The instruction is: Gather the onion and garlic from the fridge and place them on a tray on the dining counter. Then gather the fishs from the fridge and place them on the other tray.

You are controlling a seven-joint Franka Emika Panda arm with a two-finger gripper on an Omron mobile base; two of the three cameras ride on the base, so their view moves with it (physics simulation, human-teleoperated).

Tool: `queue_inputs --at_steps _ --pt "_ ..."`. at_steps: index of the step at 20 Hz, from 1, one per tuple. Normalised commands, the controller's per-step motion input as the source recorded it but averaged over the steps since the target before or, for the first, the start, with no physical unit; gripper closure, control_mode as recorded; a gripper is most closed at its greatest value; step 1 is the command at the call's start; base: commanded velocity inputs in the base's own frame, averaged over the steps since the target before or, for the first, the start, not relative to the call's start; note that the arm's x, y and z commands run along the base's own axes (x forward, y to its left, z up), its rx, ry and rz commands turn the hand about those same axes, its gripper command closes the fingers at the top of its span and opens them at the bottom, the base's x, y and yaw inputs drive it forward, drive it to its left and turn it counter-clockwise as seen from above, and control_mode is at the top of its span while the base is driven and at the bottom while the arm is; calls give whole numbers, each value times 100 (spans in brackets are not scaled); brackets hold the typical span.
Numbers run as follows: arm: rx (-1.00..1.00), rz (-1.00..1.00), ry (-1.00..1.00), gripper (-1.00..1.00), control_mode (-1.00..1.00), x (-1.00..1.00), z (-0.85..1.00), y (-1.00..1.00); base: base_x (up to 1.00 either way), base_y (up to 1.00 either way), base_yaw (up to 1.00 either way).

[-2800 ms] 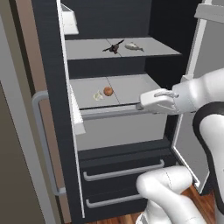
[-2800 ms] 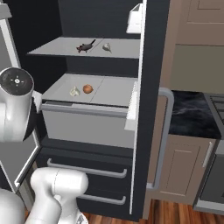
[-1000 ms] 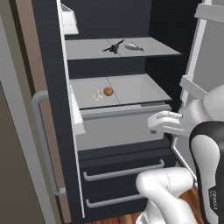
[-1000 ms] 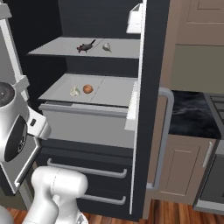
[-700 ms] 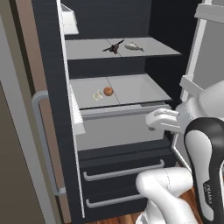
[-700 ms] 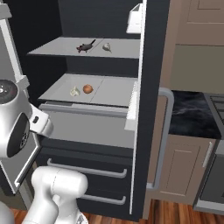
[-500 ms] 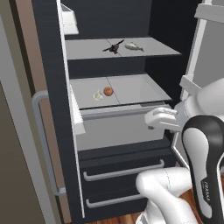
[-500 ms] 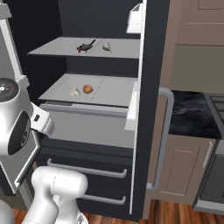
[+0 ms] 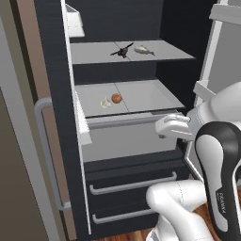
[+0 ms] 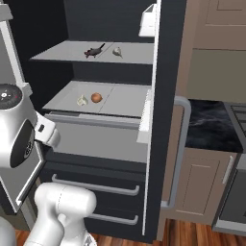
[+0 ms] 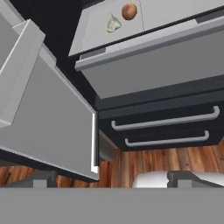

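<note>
The fridge [image 9: 183,42] stands open. On its middle pale shelf lie the small orange-brown onion [image 9: 116,98] and, just left of it, the whitish garlic [image 9: 105,102]; both also show in the right base view, onion [image 10: 96,97] and garlic [image 10: 82,101]. In the hand view the onion [image 11: 129,11] and garlic [image 11: 113,24] sit near the top edge. A silver fish [image 9: 143,50] lies on the upper shelf. My gripper [image 11: 114,179] is open and holds nothing; it hangs in front of the grey bin below the onion's shelf. The tray and dining counter are out of view.
A dark, spiky object [image 9: 122,50] lies beside the fish. Two handled drawers [image 11: 166,120] sit under the bin. The left door with its grey handle [image 9: 47,155] stands close by. A dark counter on beige cabinets [image 10: 206,122] lies right of the fridge.
The hand has come down from shelf height to in front of the bin and drifted slightly right. The arm's upper link has swung down at the right. Onion, garlic and fish have not moved.
</note>
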Motion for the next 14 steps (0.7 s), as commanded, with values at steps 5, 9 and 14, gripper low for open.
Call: queue_inputs --at_steps 5,9,14 --pt "0 0 0 -100 100 0 0 0 42 11 -7" --pt "0 0 0 -100 100 0 0 0 61 25 -11" --pt "0 0 0 -100 100 0 0 0 55 34 -12"
